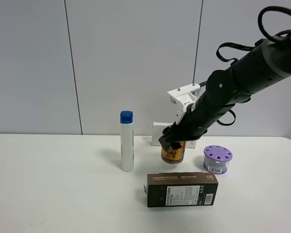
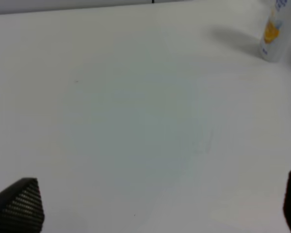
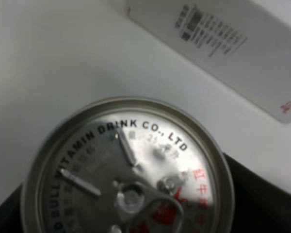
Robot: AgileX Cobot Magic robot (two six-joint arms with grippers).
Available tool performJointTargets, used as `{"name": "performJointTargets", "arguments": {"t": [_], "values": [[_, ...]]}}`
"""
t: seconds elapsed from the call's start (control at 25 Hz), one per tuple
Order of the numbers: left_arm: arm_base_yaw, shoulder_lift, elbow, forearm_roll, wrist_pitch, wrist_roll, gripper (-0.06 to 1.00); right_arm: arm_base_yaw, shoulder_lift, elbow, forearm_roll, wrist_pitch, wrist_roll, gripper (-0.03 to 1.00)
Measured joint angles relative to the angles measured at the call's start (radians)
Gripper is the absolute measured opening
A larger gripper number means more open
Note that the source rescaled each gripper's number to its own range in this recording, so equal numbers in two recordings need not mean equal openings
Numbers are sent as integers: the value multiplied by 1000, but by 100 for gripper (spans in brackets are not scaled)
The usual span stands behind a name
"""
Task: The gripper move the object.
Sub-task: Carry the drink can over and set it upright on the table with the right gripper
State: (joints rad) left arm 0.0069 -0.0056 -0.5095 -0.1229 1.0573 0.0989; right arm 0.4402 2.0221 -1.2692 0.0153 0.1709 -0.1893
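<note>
The gold can (image 1: pixel 173 154) with red print is held just above the white table (image 1: pixel 58 184), in front of a white box. My right gripper (image 1: pixel 172 141) holds it from the upper right, on a thick black arm with a white bracket. In the right wrist view the can's silver top (image 3: pixel 128 174) fills the frame, with a dark jaw pressed against its rim on each side. My left gripper (image 2: pixel 155 208) is open over bare table, with only its two black fingertips (image 2: pixel 19 204) showing. It is out of the exterior view.
A white bottle with a blue cap (image 1: pixel 127 143) stands left of the can and also shows in the left wrist view (image 2: pixel 276 29). A black box (image 1: pixel 182 189) lies in front of the can. A purple-lidded round container (image 1: pixel 217 159) is to its right, and a white box (image 3: pixel 233 43) behind it.
</note>
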Motion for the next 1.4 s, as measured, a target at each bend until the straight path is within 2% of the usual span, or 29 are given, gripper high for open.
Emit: {"name": "performJointTargets", "arguments": {"t": [0.32,1.2,1.24,1.36,1.4], "values": [[0,0,0,0,0,0,100,0,20,0,30,-41,0,1],[0,0,0,0,0,0,100,0,67,-1,75,-47,0,2],[0,0,0,0,0,0,100,0,67,-1,75,-51,0,9],[0,0,0,0,0,0,100,0,67,-3,75,-87,0,47],[0,0,0,0,0,0,100,0,67,-3,75,-93,0,53]]}}
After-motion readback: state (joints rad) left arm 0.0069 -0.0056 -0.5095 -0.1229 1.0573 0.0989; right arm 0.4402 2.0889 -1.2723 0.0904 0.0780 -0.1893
